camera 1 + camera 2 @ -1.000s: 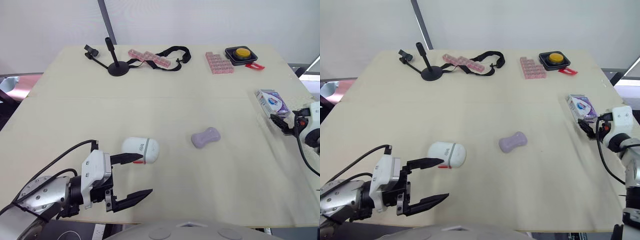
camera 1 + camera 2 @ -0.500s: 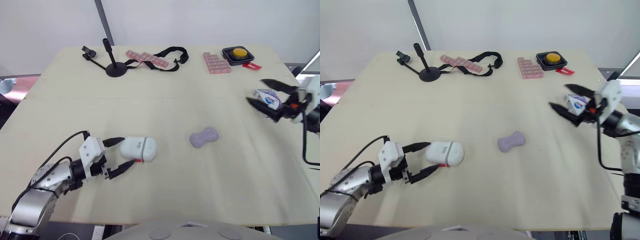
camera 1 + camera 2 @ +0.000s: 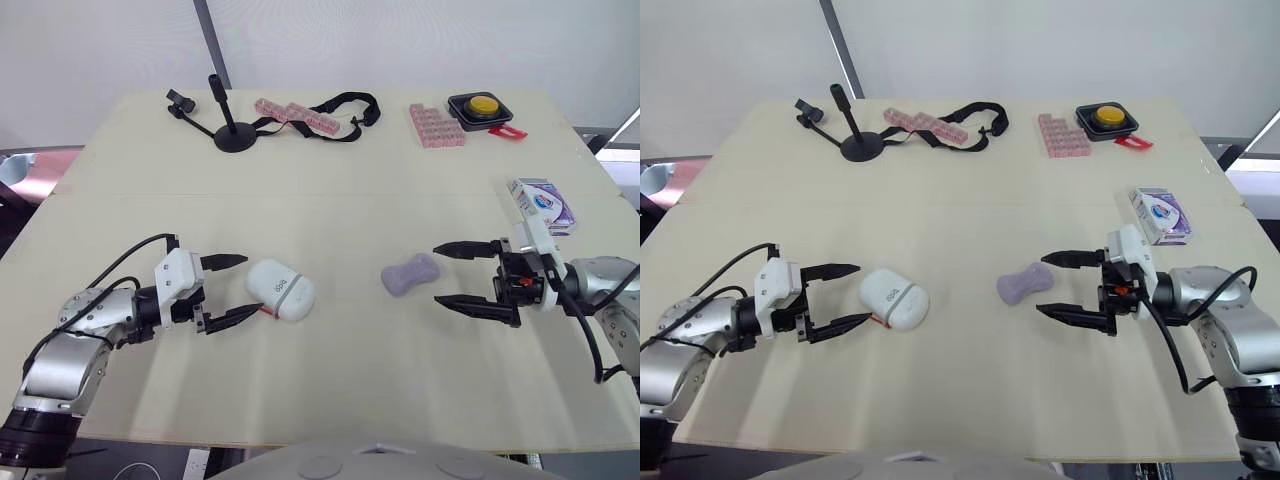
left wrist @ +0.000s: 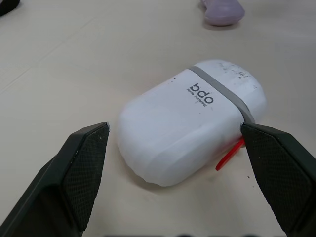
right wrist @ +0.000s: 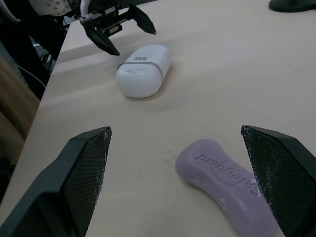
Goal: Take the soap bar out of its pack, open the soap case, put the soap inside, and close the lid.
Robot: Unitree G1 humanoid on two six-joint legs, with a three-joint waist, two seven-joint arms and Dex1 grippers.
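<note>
The white soap case (image 3: 281, 290), shut, with a grey band and a red tab, lies at the front left of the table. My left gripper (image 3: 250, 285) is open, its fingers on either side of the case's near end (image 4: 192, 123); one finger (image 4: 276, 173) sits by the red tab. The bare purple soap bar (image 3: 411, 273) lies mid-table to the right of the case. My right gripper (image 3: 436, 274) is open and raised, straddling the bar's right end (image 5: 229, 185). The soap pack (image 3: 541, 203) lies near the right edge.
At the back of the table stand a black stand (image 3: 235, 135), a black strap (image 3: 345, 105), two pink pill organisers (image 3: 297, 113) (image 3: 437, 125) and a yellow button in a black box (image 3: 482, 106). The table's front edge (image 3: 400, 438) runs close below both arms.
My right gripper has swung from the soap pack at the right edge to the soap bar. My left gripper came down from the front edge to the case, which turned slightly.
</note>
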